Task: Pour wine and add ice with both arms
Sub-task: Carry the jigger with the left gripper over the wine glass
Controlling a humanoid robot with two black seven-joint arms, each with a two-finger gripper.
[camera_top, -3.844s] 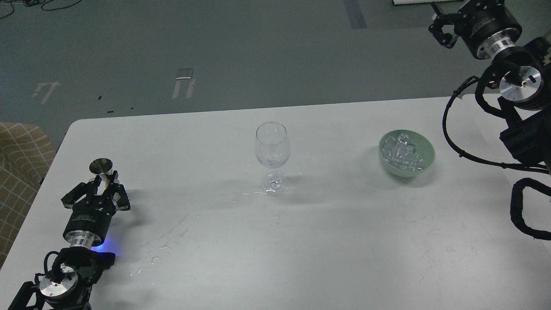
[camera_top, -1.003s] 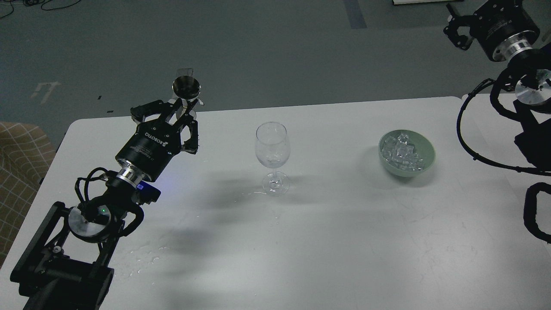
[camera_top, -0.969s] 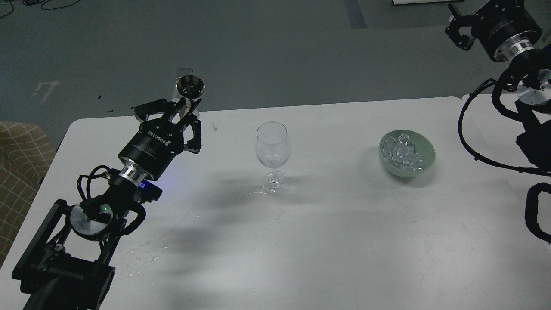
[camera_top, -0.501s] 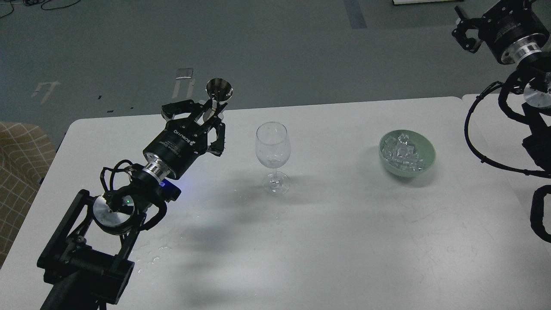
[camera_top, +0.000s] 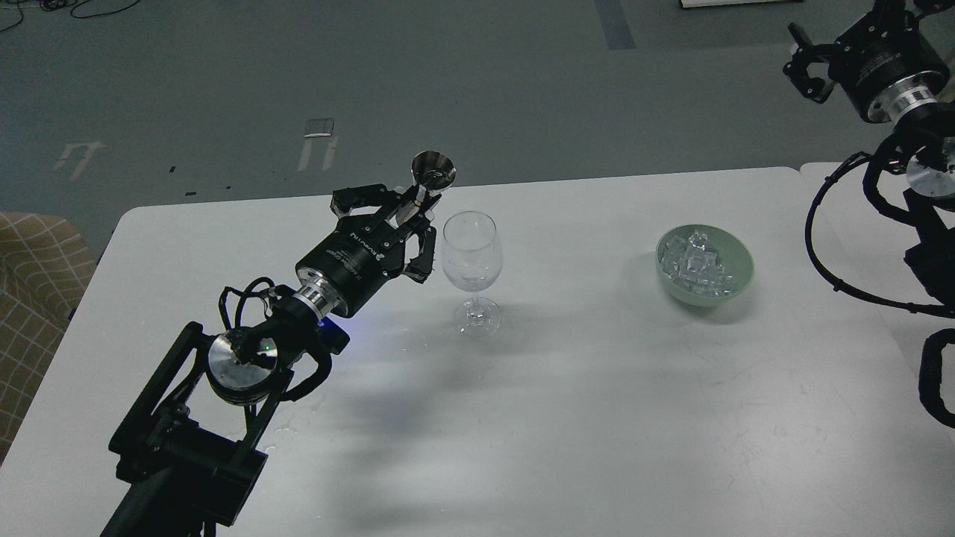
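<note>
My left gripper [camera_top: 412, 214] is shut on a small shiny metal measuring cup [camera_top: 433, 170] and holds it upright in the air, just left of and above the rim of a clear stemmed wine glass [camera_top: 471, 263] standing mid-table. The wine itself cannot be made out in the cup. A heap of clear ice cubes [camera_top: 698, 262] lies in a pale green bowl [camera_top: 740, 276] to the right. My right gripper [camera_top: 807, 63] is raised high at the top right, beyond the table's far edge, away from the bowl; its fingers cannot be told apart.
The white table [camera_top: 567, 418] carries spilled droplets [camera_top: 298, 414] at front left. A second table edge [camera_top: 828, 173] adjoins at the right. A tan checked seat [camera_top: 33, 283] sits off the left edge. Grey floor lies behind.
My left arm has lifted the metal cup off the table's left side and carried it right, up to the glass rim. The right gripper has drifted slightly right.
</note>
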